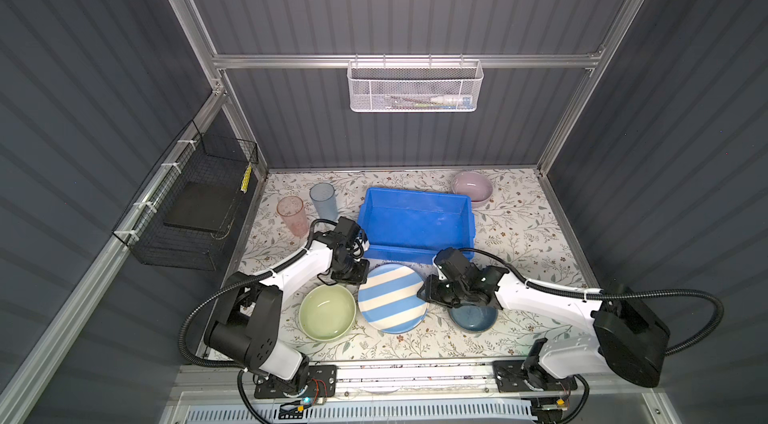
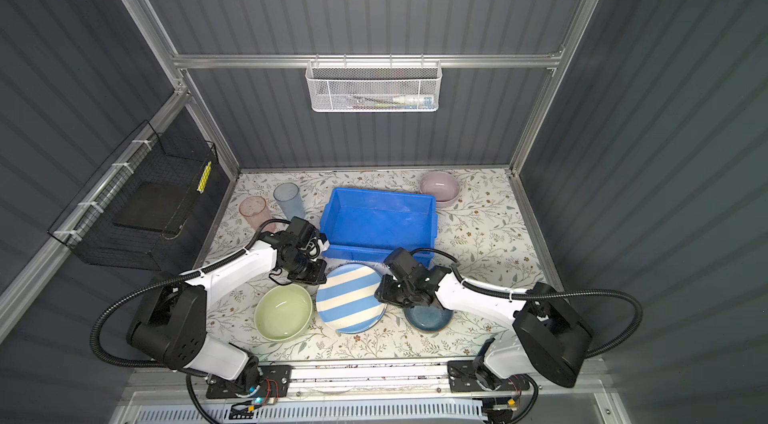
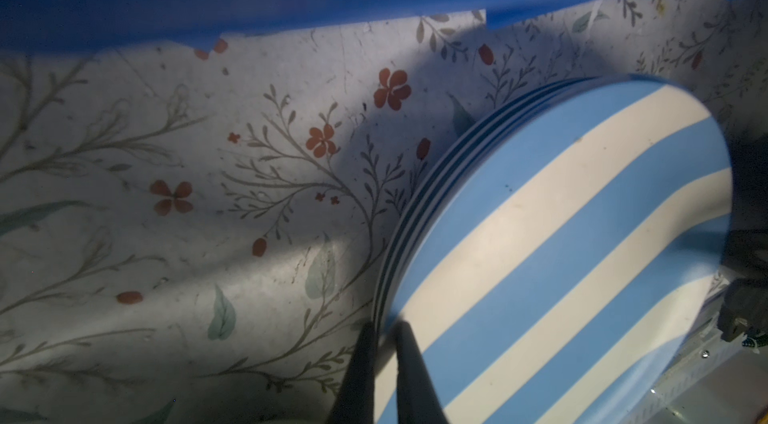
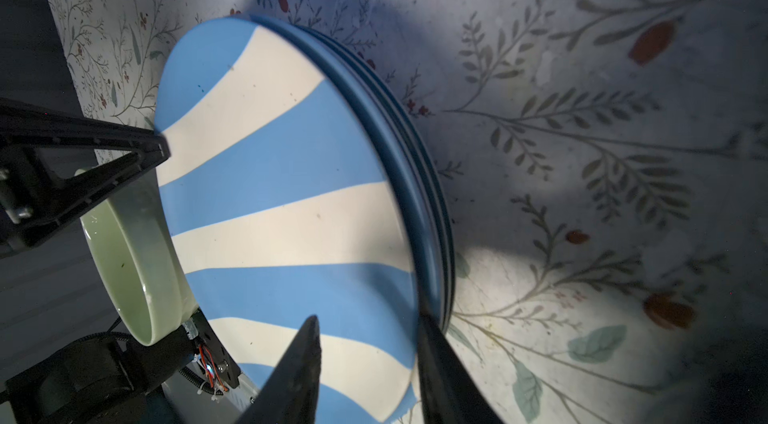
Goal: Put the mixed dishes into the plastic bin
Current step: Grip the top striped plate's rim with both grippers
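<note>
Floral-print desk: blue-white striped round plate sits at 6 o'clock of bright blue rectangular plastic bin, left pincer clamped on its 10 o'clock rim, right pincer part-open astride 3 o'clock rim; grasp step, next probably needs right pinch, then lift over bin wall.

Left arm: extends from its base, forearm angled toward the middle.
Left wrist: bent downward.
Left gripper: fingers nearly together, pinching the rim of the striped plate.
Right arm: stretches low from its base toward the middle.
Right wrist: pitched downward.
Right gripper: jaws apart, straddling the same rim, one finger over the plate's face, one outside.
</note>
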Robot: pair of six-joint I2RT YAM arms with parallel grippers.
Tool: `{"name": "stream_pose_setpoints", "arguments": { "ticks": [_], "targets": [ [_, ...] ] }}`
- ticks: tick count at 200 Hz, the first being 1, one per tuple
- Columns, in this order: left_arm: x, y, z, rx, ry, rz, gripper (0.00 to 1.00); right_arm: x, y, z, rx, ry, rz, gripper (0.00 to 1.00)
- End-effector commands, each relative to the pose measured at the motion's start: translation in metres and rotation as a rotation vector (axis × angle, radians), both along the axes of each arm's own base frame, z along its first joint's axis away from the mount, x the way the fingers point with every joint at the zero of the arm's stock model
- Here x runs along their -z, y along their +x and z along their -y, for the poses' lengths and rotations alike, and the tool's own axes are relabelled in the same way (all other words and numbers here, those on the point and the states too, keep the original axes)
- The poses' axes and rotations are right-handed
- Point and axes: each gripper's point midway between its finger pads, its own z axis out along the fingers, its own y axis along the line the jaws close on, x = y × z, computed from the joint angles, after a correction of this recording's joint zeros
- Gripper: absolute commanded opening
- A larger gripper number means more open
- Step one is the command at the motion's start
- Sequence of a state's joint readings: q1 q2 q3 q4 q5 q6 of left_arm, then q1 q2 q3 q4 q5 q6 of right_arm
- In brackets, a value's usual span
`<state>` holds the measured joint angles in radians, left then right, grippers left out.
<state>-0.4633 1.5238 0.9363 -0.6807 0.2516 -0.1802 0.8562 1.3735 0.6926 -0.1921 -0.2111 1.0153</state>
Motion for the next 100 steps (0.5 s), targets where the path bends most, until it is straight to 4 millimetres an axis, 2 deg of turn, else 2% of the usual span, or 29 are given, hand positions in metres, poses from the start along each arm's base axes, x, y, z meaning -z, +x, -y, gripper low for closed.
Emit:
{"name": "stream_pose_setpoints", "arguments": {
  "ticks": [1,41,100],
  "targets": [
    [0.017,-0.015,-0.003,0.006,0.039,-0.079,0.10,0.008,-0.005,-0.011,-0.021,0.069,-0.004,0.39],
    [0.022,-0.018,-0.002,0.011,0.042,-0.095,0.07,0.000,-0.004,-0.020,-0.041,0.179,0.052,0.36],
    [0.024,-0.019,0.001,0.017,0.039,-0.106,0.05,-0.038,0.002,-0.030,-0.116,0.282,0.208,0.35]
  ]
}}
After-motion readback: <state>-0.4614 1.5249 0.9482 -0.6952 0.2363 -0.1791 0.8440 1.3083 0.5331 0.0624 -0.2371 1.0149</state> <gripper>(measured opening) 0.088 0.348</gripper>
